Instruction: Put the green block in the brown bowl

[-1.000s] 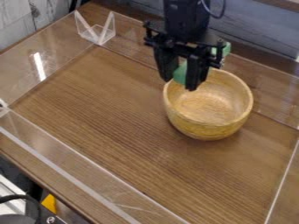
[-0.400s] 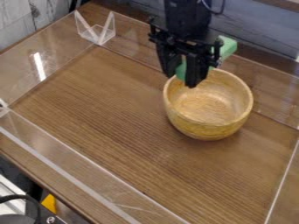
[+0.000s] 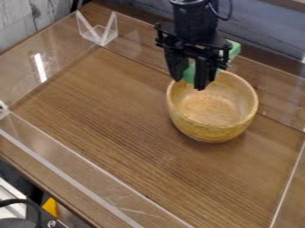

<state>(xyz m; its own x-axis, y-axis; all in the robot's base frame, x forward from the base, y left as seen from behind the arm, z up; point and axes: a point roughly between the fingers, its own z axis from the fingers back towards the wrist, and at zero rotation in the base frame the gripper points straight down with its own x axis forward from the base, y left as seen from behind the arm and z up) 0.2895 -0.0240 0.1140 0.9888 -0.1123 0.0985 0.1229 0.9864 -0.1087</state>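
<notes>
Camera view: a brown wooden table (image 3: 107, 125) fills most of the scene, its grain running diagonally, with pale lines along its left part and near the right edge. On it, right of centre, sits the bowl (image 3: 212, 116), round, light tan-brown and thick-walled, upright with its opening facing up. The black gripper (image 3: 194, 75) reaches down from the top, its body over the far side of the bowl and its fingertips over the far left part of the rim. Its jaws are pinching the green block, one finger on either side, partly spread by its width. At the upper left stands a small clear angular object (image 3: 98, 30), well apart from the bowl. In the lower left corner are black cables and dark parts (image 3: 21, 212), with a yellow-orange piece (image 3: 49, 207) beside them. Smallest of the main things is the block (image 3: 188, 74), bright green, mostly hidden by the gripper; it shows between the fingers and again to the right of them, above the bowl's far side.
</notes>
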